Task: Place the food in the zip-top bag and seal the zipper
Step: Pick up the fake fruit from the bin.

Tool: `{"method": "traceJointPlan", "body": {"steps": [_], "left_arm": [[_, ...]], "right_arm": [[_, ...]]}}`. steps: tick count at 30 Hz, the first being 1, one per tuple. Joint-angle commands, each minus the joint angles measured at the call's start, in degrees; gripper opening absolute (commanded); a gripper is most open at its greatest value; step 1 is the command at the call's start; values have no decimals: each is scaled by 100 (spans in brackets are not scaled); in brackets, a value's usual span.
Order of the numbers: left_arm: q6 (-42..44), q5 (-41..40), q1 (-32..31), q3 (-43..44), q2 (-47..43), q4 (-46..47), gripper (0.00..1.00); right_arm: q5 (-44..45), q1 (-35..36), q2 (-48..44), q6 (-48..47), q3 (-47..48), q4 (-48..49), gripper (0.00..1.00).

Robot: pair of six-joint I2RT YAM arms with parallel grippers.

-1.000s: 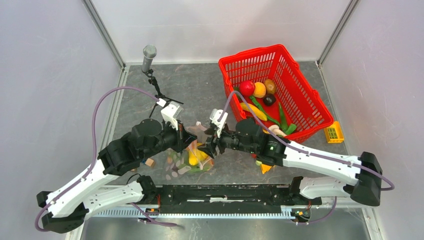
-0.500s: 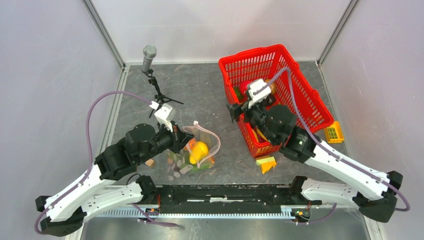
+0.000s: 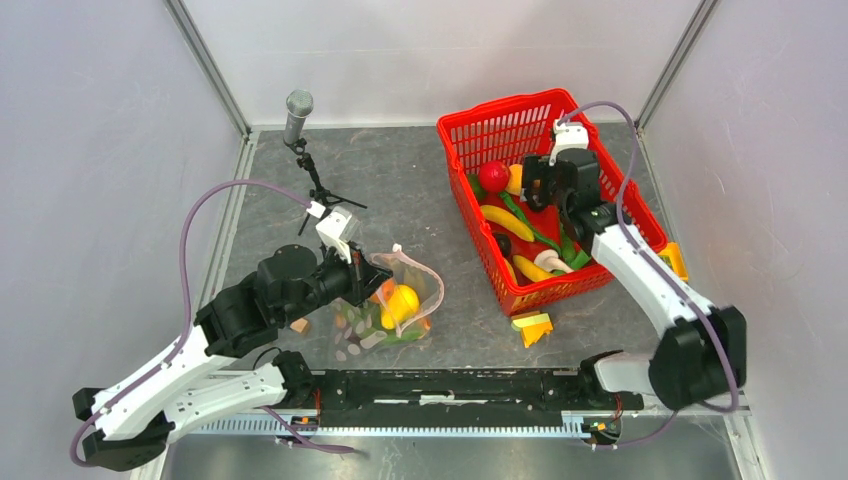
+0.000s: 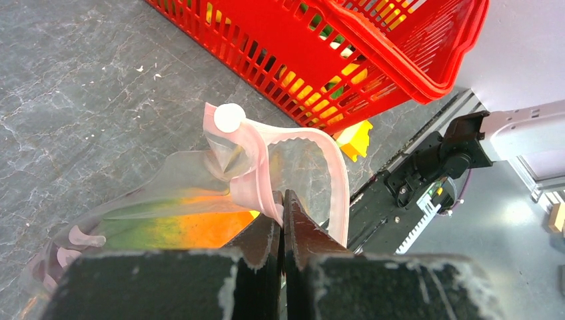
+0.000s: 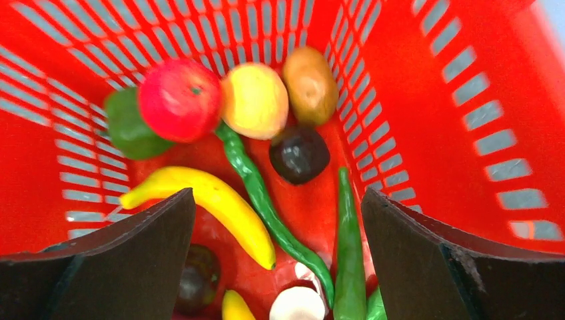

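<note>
Jaws of left gripper (image 4: 283, 200) are pressing together on the pale-pink zipper (image 4: 333, 170), holding the mouth of the zip-top bag (image 3: 428, 285) open. Bag is lying on the grey table (image 3: 400, 190) just ahead of the left arm, carrying a yellow piece (image 3: 402, 300) plus orange and green food. Farther back, right gripper (image 5: 276, 197) is hovering over the red basket (image 3: 505, 105), fingers spread wide and gripping nothing, above banana (image 5: 213, 200), green bean (image 5: 260, 192), red apple (image 5: 178, 100) and potato (image 5: 310, 83).
</note>
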Motion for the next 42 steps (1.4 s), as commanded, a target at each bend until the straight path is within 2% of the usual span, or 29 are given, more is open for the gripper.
{"method": "traceJointPlan", "body": {"steps": [1, 5, 8, 18, 22, 28, 36, 40, 42], "left_arm": [[-94, 139, 0, 70, -119, 437, 3], [-59, 66, 5, 1, -248, 334, 3], [-4, 76, 1, 58, -271, 270, 4], [-126, 114, 0, 9, -374, 197, 4], [-139, -35, 5, -7, -508, 73, 4], [-139, -172, 5, -97, -577, 85, 4], [-141, -59, 4, -71, -431, 121, 4], [-150, -48, 0, -87, -442, 123, 4], [-157, -48, 0, -108, -477, 123, 4]], "right_arm": [[-716, -425, 772, 465, 36, 103, 98], [-651, -441, 1441, 553, 157, 447, 97], [-196, -448, 2003, 526, 465, 368, 95], [284, -621, 3359, 419, 1370, 472, 87], [96, -832, 3267, 496, 1115, 857, 82], [-243, -933, 3639, 401, 1327, 497, 75], [-579, -936, 3428, 353, 960, 560, 81], [-564, -933, 3529, 328, 1056, 302, 76], [-606, -933, 3503, 326, 1077, 198, 82]]}}
